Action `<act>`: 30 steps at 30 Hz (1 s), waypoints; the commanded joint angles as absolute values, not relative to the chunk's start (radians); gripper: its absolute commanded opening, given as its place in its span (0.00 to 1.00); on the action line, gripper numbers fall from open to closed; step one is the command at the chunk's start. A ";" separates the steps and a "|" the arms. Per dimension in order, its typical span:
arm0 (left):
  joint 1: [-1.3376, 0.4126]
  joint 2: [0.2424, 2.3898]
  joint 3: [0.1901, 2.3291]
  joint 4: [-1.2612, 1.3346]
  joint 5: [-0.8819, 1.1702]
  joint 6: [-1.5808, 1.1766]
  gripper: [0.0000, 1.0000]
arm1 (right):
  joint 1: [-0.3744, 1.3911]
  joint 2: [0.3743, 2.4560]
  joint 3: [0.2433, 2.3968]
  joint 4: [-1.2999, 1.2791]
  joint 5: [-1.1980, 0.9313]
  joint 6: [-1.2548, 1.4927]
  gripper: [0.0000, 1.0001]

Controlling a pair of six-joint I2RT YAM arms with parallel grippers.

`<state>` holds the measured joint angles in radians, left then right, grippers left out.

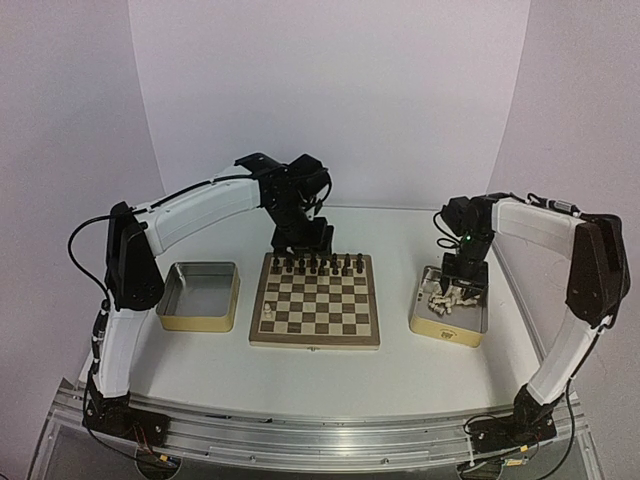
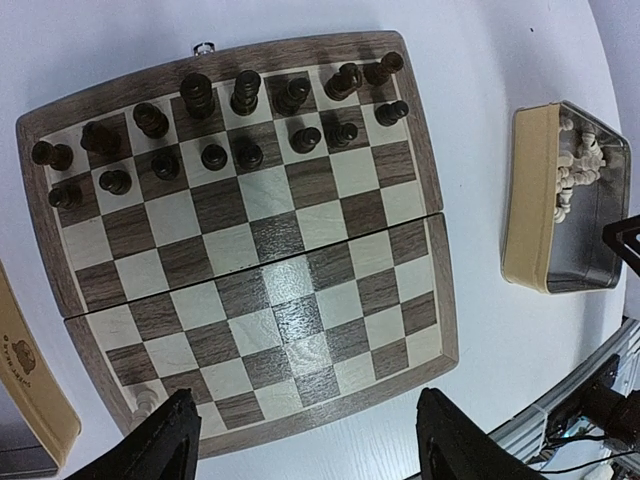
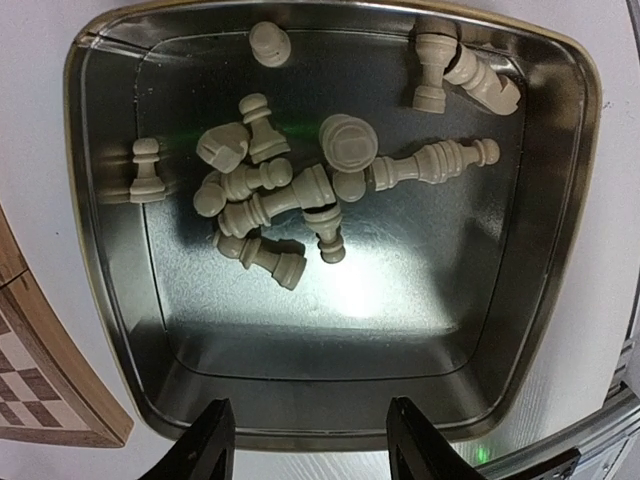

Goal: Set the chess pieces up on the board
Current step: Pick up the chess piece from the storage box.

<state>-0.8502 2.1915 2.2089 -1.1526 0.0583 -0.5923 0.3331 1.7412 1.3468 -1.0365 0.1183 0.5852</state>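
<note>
The chess pieces [image 3: 300, 190], smooth turned cream figures, lie tumbled in a heap on the shiny floor of a round-cornered metal tin [image 3: 330, 340] toward the right edge of the white table [image 1: 400, 370]. The board [image 2: 290, 300], matte checkered wood, sits mid-table. Glossy dark figures [image 2: 245, 92] fill its two far rows, and one cream figure [image 2: 147, 400] stands at its near-left corner. The right hand [image 3: 310, 445] hangs over the tin, fingers apart, holding nothing. The left hand [image 2: 310, 450] is above the board, spread wide, nothing between its fingers. A second tin [image 1: 200, 288] lies toward the left edge.
</note>
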 commanded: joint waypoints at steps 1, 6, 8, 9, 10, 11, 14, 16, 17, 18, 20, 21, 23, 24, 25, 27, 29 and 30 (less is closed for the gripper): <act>-0.858 2.199 2.220 -1.116 0.073 -0.581 0.74 | 0.316 1.784 1.314 -0.948 0.082 0.551 0.49; -0.857 2.203 2.227 -1.106 0.071 -0.581 0.74 | 0.307 1.848 1.323 -0.920 0.083 0.409 0.41; -0.858 2.208 2.234 -1.106 0.071 -0.581 0.74 | 0.305 1.867 1.325 -0.912 0.078 0.346 0.40; -0.858 2.211 2.236 -1.106 0.071 -0.582 0.74 | 0.304 1.878 1.328 -0.910 0.076 0.318 0.40; -0.858 2.212 2.238 -1.105 0.071 -0.585 0.74 | 0.304 1.883 1.330 -0.909 0.072 0.297 0.40; -0.858 2.213 2.238 -1.105 0.071 -0.587 0.74 | 0.303 1.888 1.331 -0.905 0.071 0.278 0.40; -0.858 2.216 2.239 -1.100 0.069 -0.594 0.74 | 0.298 1.910 1.339 -0.894 0.067 0.236 0.27; -0.857 2.219 2.241 -1.096 0.069 -0.601 0.74 | 0.296 1.924 1.346 -0.886 0.062 0.217 0.25; -0.858 2.220 2.241 -1.094 0.069 -0.605 0.74 | 0.296 1.931 1.352 -0.885 0.057 0.211 0.24; -0.858 2.221 2.242 -1.092 0.069 -0.609 0.74 | 0.296 1.936 1.354 -0.884 0.046 0.208 0.24; -0.858 2.223 2.242 -1.092 0.068 -0.614 0.74 | 0.296 1.945 1.353 -0.882 0.030 0.203 0.23; -0.858 2.223 2.242 -1.092 0.067 -0.615 0.74 | 0.296 1.946 1.348 -0.879 0.026 0.203 0.23; -0.858 2.224 2.242 -1.091 0.065 -0.621 0.74 | 0.296 1.948 1.337 -0.868 0.025 0.204 0.24; -0.858 2.224 2.241 -1.090 0.063 -0.621 0.74 | 0.296 1.950 1.335 -0.862 0.023 0.206 0.24; -0.858 2.226 2.243 -1.088 0.064 -0.623 0.74 | 0.296 1.953 1.335 -0.855 0.024 0.207 0.24; -0.858 2.229 2.245 -1.086 0.067 -0.624 0.74 | 0.296 1.969 1.340 -0.847 0.027 0.208 0.24; -0.858 2.232 2.248 -1.087 0.070 -0.624 0.74 | 0.296 1.980 1.346 -0.841 0.032 0.209 0.24; -0.858 2.233 2.250 -1.087 0.071 -0.624 0.74 | 0.296 1.986 1.348 -0.839 0.032 0.211 0.24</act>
<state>-0.8547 2.2177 2.2101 -1.1152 0.0612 -0.6109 0.3016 1.9527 1.3226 -0.8593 0.0475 0.2203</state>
